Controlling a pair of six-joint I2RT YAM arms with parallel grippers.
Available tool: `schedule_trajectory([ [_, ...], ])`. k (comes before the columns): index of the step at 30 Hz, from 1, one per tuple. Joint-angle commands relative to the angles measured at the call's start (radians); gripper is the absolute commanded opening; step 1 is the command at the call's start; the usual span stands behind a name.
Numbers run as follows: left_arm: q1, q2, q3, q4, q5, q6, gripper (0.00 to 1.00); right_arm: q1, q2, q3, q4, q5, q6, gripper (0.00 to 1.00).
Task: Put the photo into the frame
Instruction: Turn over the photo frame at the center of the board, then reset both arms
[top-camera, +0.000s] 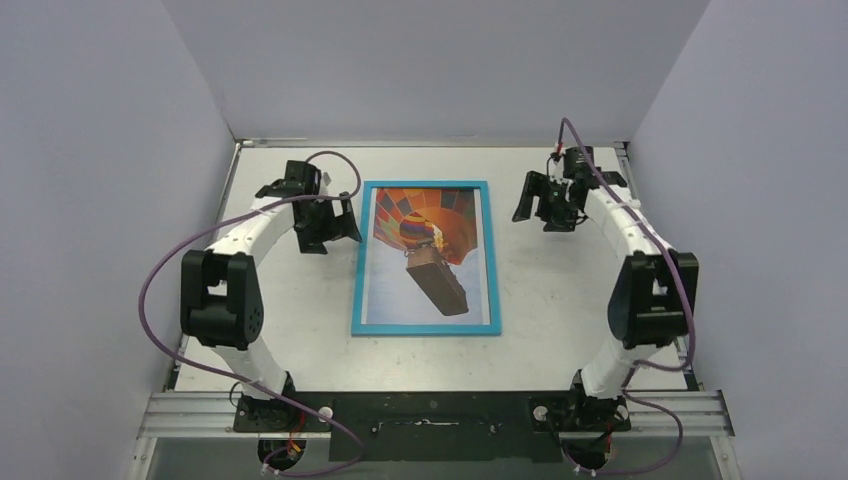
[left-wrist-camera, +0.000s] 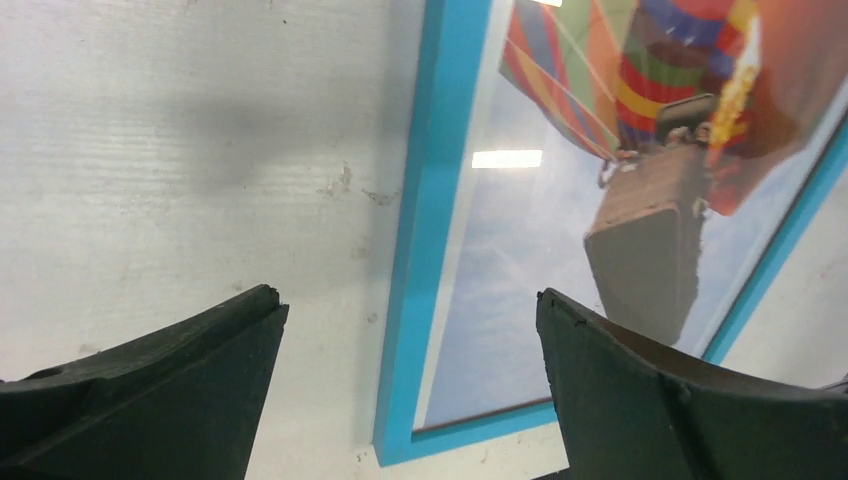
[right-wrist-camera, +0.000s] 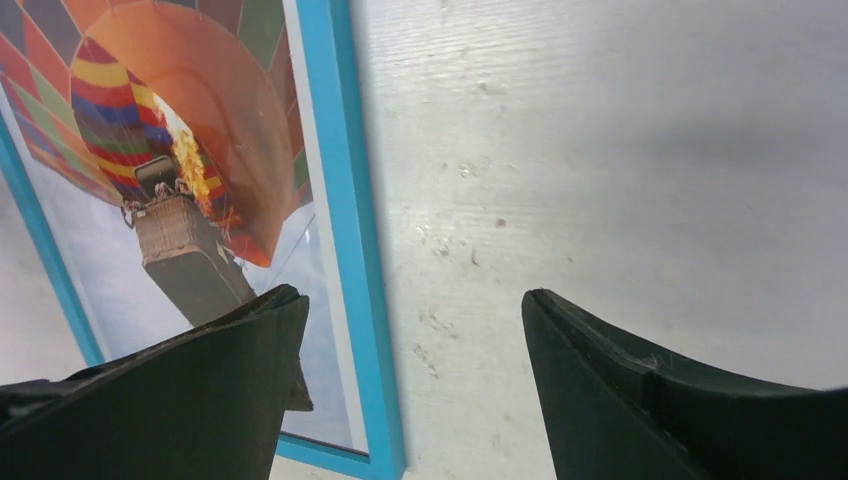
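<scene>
Lying flat between the two jaw pairs: photo (top-camera: 430, 250) seated in frame (top-camera: 358, 262), blue front up | left gripper (left-wrist-camera: 408, 305), right gripper (right-wrist-camera: 415, 305): wide open, empty, each beside a long rail | handling: probably light, stiff, slick-faced (maybe fragile); pinch a rail edge.
</scene>
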Motion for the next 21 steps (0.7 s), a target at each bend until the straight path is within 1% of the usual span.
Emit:
schedule_trajectory([
  [1,0.009,-0.156,0.074,-0.087,-0.01,0.025,0.97,0.007,-0.269,-0.119,0.043,0.277,0.13,0.85],
  [4,0.01,-0.243,0.073,-0.12,-0.047,0.033,0.97,0.027,-0.422,-0.218,0.013,0.387,0.166,0.99],
  [9,0.002,-0.428,0.023,-0.121,-0.141,0.043,0.97,0.047,-0.686,-0.315,-0.087,0.619,0.24,1.0],
  [11,-0.006,-0.509,-0.013,-0.106,-0.187,0.054,0.97,0.048,-0.78,-0.332,-0.113,0.679,0.252,1.0],
  [13,-0.021,-0.581,-0.047,-0.108,-0.266,0.057,0.97,0.047,-0.851,-0.334,-0.136,0.709,0.245,1.0],
  [18,-0.028,-0.798,-0.128,-0.116,-0.327,0.046,0.97,0.049,-0.934,-0.254,-0.218,0.761,0.167,1.0],
  [21,-0.03,-0.944,-0.134,-0.163,-0.378,0.018,0.97,0.048,-0.952,-0.181,-0.286,0.793,0.142,1.0],
])
